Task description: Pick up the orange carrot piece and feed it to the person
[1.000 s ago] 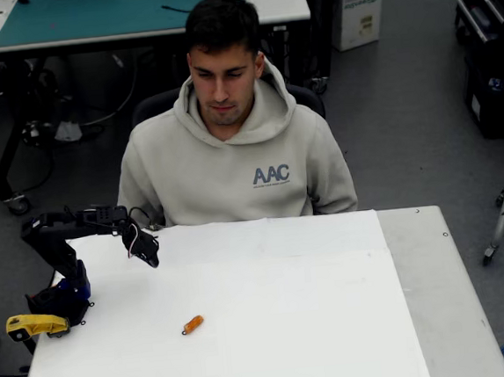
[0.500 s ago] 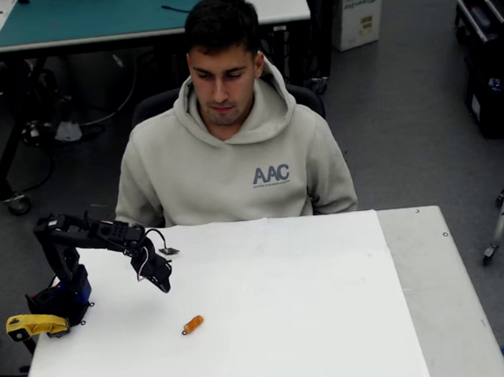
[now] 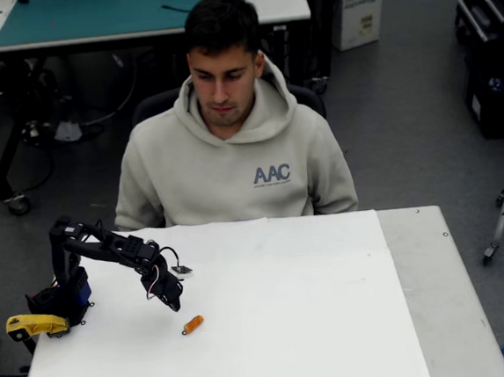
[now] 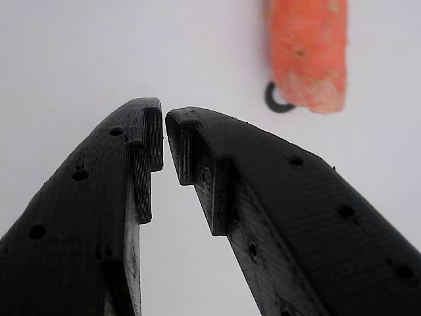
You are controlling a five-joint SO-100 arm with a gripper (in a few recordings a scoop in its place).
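Smooth white table (image 3: 317,324); stubby rough orange carrot piece (image 4: 307,49).

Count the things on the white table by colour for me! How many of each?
Orange: 1, the carrot piece
Black: 1, the robot arm
Yellow: 1, the clamp part at the table's left edge
Total: 3

Even, soft indoor light falling from above in the overhead view, white counter (image 3: 291,326) showing bright without glare, only faint shadows lying under the arm, wrist view sitting very close, orange carrot piece (image 4: 307,52) blurring softly, black fingers (image 4: 141,151) showing sharper ridged texture.
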